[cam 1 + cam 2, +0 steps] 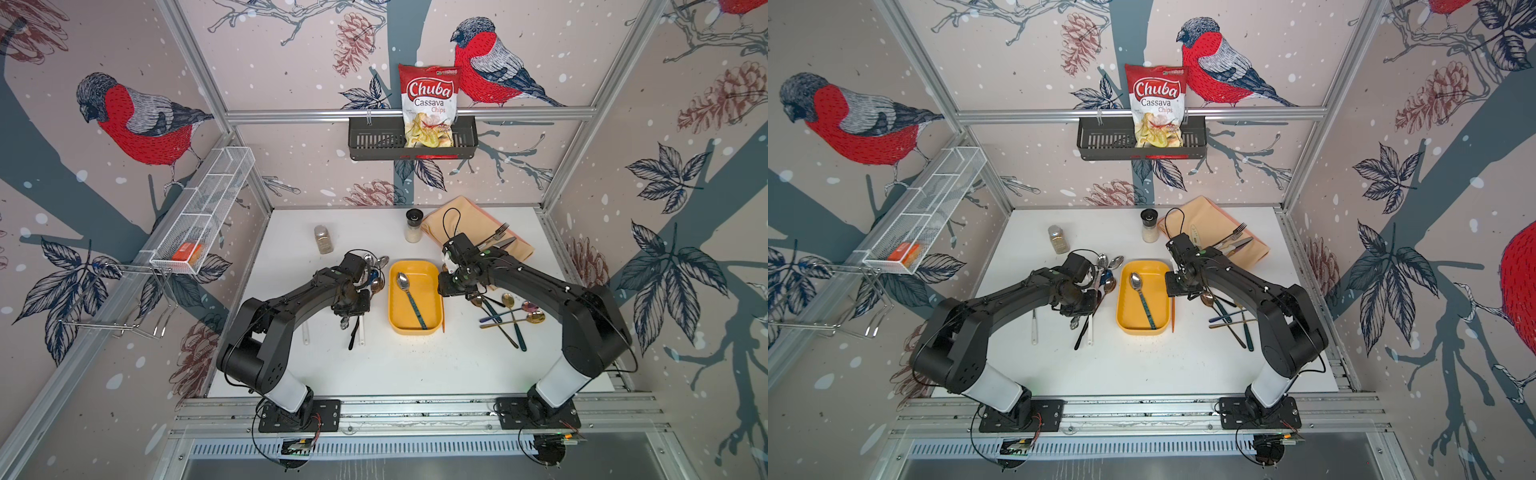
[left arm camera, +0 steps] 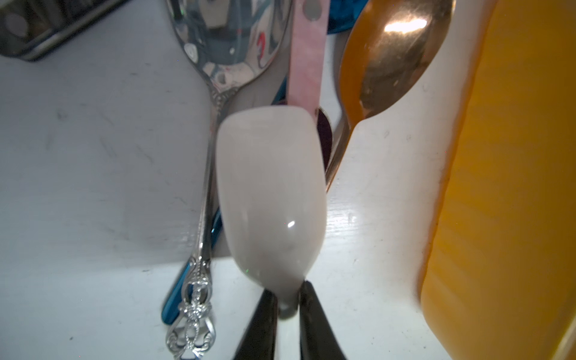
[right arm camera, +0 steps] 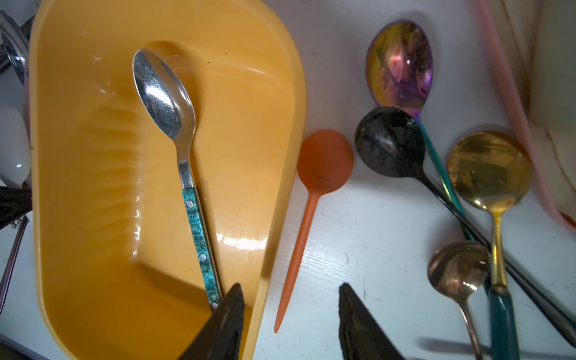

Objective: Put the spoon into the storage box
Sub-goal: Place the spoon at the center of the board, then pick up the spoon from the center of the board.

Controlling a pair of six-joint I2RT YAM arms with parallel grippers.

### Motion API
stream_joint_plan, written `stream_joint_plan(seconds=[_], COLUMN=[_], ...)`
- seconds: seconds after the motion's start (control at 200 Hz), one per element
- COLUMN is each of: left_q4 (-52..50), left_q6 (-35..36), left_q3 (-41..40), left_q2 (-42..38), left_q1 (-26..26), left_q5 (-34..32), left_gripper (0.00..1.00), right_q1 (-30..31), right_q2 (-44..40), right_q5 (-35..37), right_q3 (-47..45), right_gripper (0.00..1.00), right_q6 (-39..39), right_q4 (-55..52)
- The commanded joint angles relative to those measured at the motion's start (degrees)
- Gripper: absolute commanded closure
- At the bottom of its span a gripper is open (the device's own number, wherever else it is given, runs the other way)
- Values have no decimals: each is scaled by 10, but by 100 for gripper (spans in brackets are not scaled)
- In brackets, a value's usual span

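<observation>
The left gripper (image 2: 288, 299) has its jaws pinched almost together on the narrow neck of a white spoon (image 2: 271, 193). The bowl points away from the wrist and seems to hang just above other cutlery, a silver ornate spoon (image 2: 230, 37) and a copper spoon (image 2: 386, 62) among it. In both top views this grip sits just left of centre, and the storage box (image 1: 428, 291) is immediately to its right, mid-frame on the table (image 1: 374, 365). The white spoon's long axis runs roughly parallel to the box's near wall, so the coming move looks like a short sideways carry over the rim with little turning. 1 teal-handled spoon (image 1: 412, 301) already lies inside, slanting along the box's length. The right gripper (image 3: 290, 288) is on the box's far side with its jaws well apart and holding nothing. 1 finger is over the rim and 1 over the table, with an orange spoon (image 3: 324, 159) beneath the gap. The left arm is the better placed to deliver.
</observation>
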Motion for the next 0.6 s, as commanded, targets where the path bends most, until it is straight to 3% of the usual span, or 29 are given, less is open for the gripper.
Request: stream_joint_plan(seconds=[0.0, 0.28, 0.595], left_q4=[-3, -8, -11], left_q6=[8, 6, 3], left_q3=[-3, -8, -13], left_q2=[-5, -16, -27], left_q1=[-2, -13, -18], left_q5=[4, -6, -13], left_gripper=[81, 79, 85], right_q1=[1, 1, 0], right_q2=[4, 1, -3], right_q5=[-3, -2, -1], right_q3=[4, -2, -11], right_gripper=[48, 48, 48], right_q6=[-1, -2, -2], right_q4=[8, 9, 11])
